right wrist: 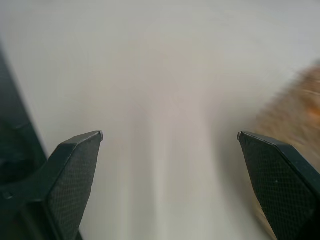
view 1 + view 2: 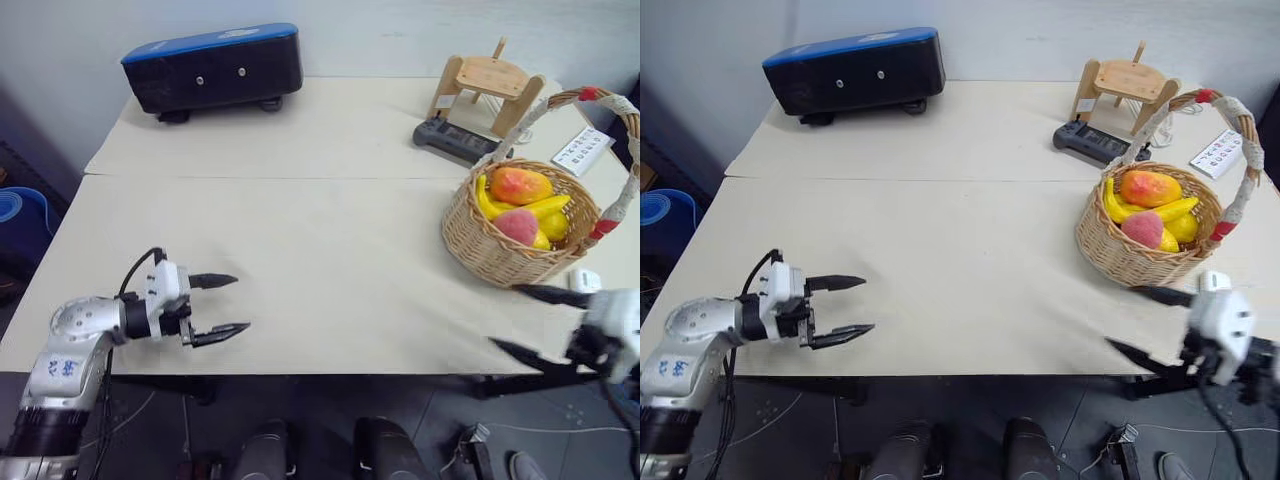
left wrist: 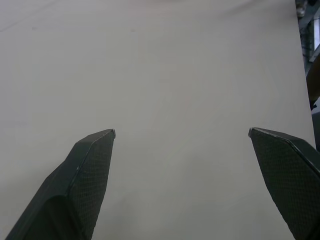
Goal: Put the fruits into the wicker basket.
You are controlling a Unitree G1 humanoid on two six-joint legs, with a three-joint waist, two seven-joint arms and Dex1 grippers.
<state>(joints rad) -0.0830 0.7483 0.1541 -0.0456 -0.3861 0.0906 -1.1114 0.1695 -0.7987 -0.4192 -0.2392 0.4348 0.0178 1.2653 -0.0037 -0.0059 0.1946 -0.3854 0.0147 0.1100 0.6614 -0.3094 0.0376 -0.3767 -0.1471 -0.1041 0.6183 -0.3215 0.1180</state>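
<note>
Fruits lie in the wicker basket (image 2: 500, 255) at two o'clock: mango (image 2: 521, 185), banana (image 2: 525, 208), peach (image 2: 517, 226). My left claw (image 2: 222, 305) and right claw (image 2: 528, 320) gape wide, empty. Judged done; next, withdraw.

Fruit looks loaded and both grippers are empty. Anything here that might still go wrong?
The right gripper hangs open beside the wicker basket; a careless swing might nudge it or catch its handle. The mango sits high on the pile, so a bump may roll it out.
</note>
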